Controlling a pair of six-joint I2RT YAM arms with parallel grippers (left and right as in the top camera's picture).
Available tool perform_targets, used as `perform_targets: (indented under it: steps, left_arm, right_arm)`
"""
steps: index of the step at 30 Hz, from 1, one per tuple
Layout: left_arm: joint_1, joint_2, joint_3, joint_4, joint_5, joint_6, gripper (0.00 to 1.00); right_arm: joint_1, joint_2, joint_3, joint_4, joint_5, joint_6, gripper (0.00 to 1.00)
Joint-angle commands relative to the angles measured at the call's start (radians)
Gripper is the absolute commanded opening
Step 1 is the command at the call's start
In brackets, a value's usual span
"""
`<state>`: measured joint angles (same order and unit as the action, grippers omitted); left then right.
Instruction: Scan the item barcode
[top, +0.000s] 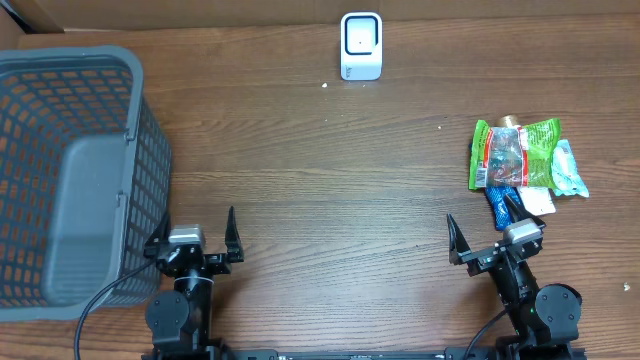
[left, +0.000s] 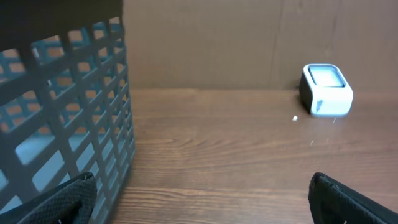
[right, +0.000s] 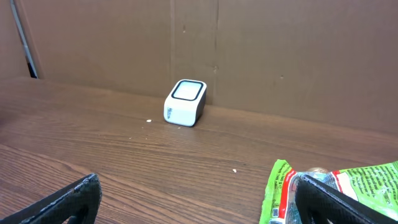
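A white barcode scanner (top: 361, 46) stands at the far middle of the table; it also shows in the left wrist view as the scanner (left: 326, 91) and in the right wrist view as the scanner (right: 185, 102). A pile of packaged items (top: 520, 158) lies at the right, topped by a green snack bag (right: 336, 186). My right gripper (top: 486, 226) stands open just short of the pile, its right finger in front of the bag. Near the front left my left gripper (top: 196, 226) is open and holds nothing.
A large grey mesh basket (top: 70, 170) fills the left side, its wall (left: 68, 106) close beside my left gripper. A cardboard wall runs along the back of the wooden table (top: 320, 170). Small white crumbs dot the tabletop.
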<state>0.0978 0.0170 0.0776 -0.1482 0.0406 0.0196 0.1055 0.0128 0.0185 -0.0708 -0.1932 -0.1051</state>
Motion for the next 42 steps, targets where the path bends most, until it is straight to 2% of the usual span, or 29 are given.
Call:
perform_targets:
  steps: [1, 42]
  left_arm:
    - [0.010, -0.014, -0.025, 0.007, 0.034, 0.116, 0.99]
    - [0.015, -0.013, -0.048, 0.024, 0.038, 0.108, 1.00]
  right_arm:
    - [0.005, -0.010, -0.010, 0.006, 0.010, 0.004, 1.00]
    - [0.005, -0.010, -0.010, 0.006, 0.010, 0.003, 1.00]
